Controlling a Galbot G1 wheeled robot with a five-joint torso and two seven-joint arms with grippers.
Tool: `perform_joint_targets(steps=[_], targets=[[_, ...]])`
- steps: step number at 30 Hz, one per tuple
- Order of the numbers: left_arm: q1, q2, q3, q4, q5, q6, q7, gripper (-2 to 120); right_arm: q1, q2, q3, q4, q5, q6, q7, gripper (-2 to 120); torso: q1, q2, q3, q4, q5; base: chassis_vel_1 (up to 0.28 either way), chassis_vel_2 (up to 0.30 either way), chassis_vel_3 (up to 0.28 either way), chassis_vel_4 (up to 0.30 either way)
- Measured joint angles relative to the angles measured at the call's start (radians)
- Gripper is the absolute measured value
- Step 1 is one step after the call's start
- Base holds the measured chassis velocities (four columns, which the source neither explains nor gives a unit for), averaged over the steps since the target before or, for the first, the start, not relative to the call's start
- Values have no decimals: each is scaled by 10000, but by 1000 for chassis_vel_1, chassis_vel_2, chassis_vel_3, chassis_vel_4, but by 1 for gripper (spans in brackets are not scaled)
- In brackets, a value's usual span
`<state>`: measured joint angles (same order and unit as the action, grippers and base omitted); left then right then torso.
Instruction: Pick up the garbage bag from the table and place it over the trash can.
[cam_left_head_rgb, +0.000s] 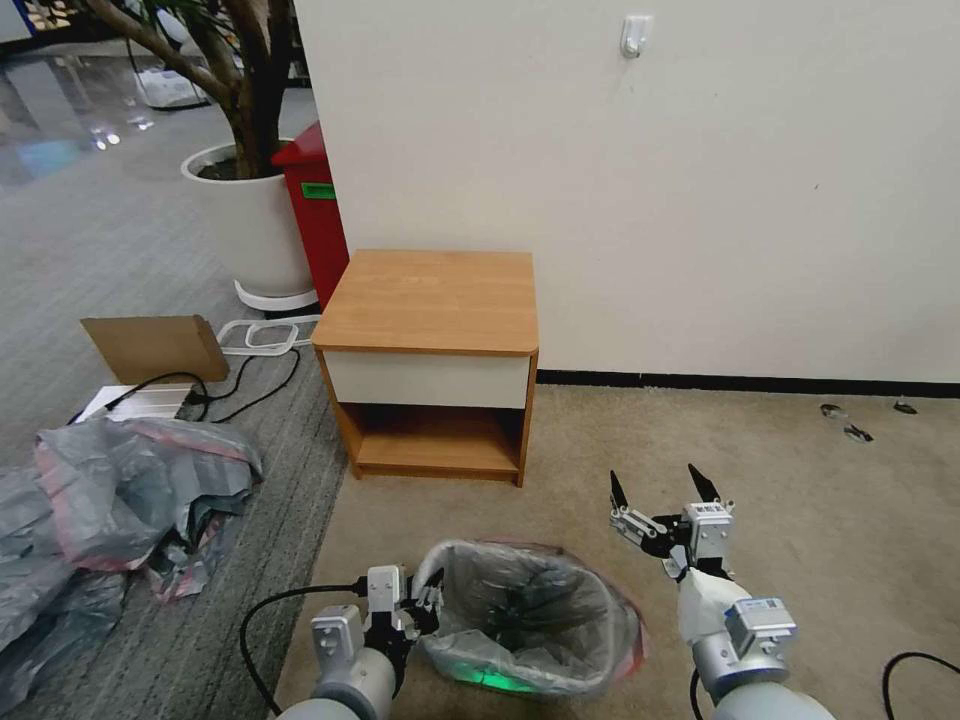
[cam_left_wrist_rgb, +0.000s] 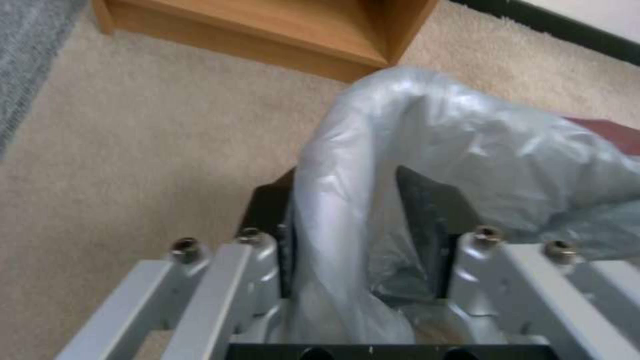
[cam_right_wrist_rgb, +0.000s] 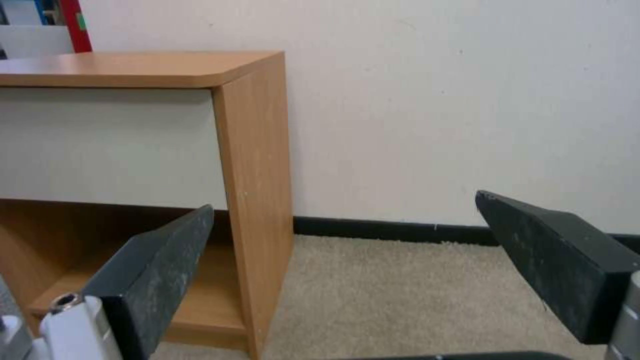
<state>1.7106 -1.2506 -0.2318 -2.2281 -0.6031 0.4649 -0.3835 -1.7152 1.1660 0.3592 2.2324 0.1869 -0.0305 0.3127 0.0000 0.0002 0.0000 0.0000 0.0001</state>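
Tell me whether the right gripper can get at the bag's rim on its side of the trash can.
Probably yes: the right gripper hangs open beside the trash can, nothing between it and the garbage bag.

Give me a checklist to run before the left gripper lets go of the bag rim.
1. Garbage bag lines the trash can, rim draped over the can's edge on the sides in view: ok.
2. Left gripper is at the can's left rim, fingers opening around the bag there: ok.
3. Right gripper is open, holds nothing, and hangs clear beside the can: ok.
4. Bag rim seated on the can's near edge: cannot tell.
5. Table top is bare, no bag left on it: ok.
6. Can stands upright on the carpet: ok.
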Motion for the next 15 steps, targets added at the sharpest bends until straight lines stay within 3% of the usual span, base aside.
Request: perform_joint_targets(steps=[5, 7, 9, 12, 15], targets=[[154, 65, -229, -292, -13, 15, -6, 61, 33, 9, -17, 0, 122, -28, 31, 100, 0, 0, 0, 0, -1, 0, 0, 0, 0], [348, 139, -435, -589, -71, 51, -6, 73, 3, 41, -23, 83, 267, -41, 35, 100, 0, -1, 0, 0, -2, 0, 0, 0, 0], [408, 156, -494, -676, -99, 59, -3, 73, -10, 49, -23, 113, 333, -44, 36, 100, 0, -1, 0, 0, -2, 0, 0, 0, 0], [719, 217, -938, -1097, -217, 39, 127, 87, -94, 84, 5, 202, 701, -51, 34, 100, 0, -2, 0, 0, -1, 0, 0, 0, 0], [1016, 261, -1508, -1428, 26, -657, 661, 97, -314, 146, 212, 204, 905, 164, -173, 100, 0, -2, 0, 1, -1, 0, 0, 0, 0]])
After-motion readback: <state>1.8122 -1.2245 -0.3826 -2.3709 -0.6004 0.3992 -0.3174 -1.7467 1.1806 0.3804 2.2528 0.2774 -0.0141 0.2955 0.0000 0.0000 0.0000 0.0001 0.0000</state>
